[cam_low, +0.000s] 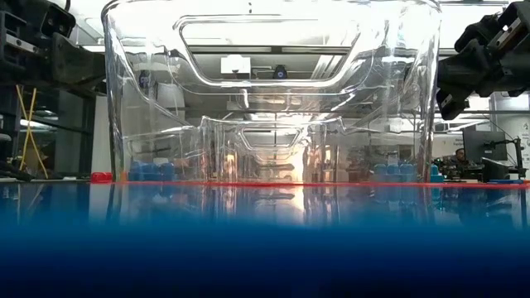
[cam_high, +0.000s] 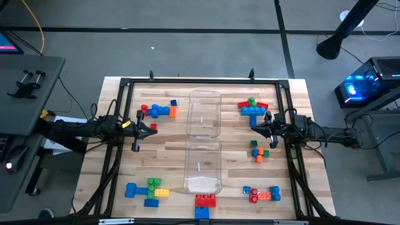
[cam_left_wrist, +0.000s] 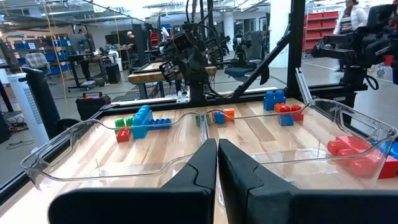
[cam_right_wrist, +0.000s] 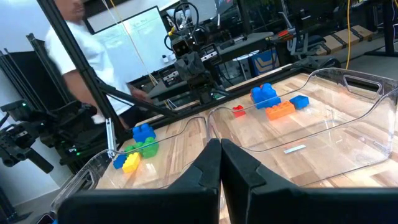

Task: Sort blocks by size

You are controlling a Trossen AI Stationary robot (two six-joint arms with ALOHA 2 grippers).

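Blocks lie in clusters on the wooden table: blue, red and orange ones [cam_high: 159,110] at far left, a blue, green and red group [cam_high: 252,107] at far right, a small group [cam_high: 259,152] at mid right, blue, green and yellow ones [cam_high: 147,190] at near left, red and blue ones [cam_high: 262,194] at near right, and a red and a blue brick [cam_high: 204,205] at the near edge. My left gripper [cam_high: 155,132] is shut and empty, held level left of the bins. My right gripper [cam_high: 252,125] is shut and empty, right of them.
Two clear plastic bins stand end to end along the table's middle, the far one [cam_high: 204,113] and the near one [cam_high: 202,166]. A black frame [cam_high: 187,82] runs round the table. A person in white stands beyond the table in the right wrist view [cam_right_wrist: 81,43].
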